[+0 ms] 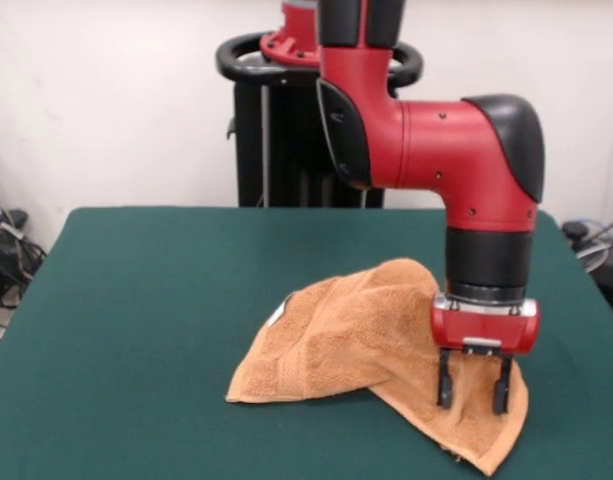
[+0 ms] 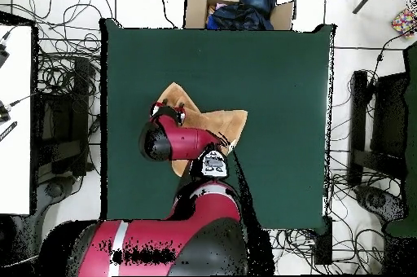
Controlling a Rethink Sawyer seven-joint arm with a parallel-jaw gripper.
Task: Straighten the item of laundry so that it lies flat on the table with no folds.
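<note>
- The towel (image 1: 351,345) lies bunched up and folded on the green table (image 1: 136,320), near the front right part.
- The gripper (image 1: 473,385) points down over the towel's right end.
- Its two fingers (image 1: 445,380) are apart, with towel just behind them.
- They hold nothing.

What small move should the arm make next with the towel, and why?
Probably close on the flap and draw it outward. The gripper stands open, its fingers spread over the lower flap of the orange-tan towel, which lies humped and doubled on the green table. The fold runs under the arm, so pulling this flap away from the hump would likely open it.
</note>
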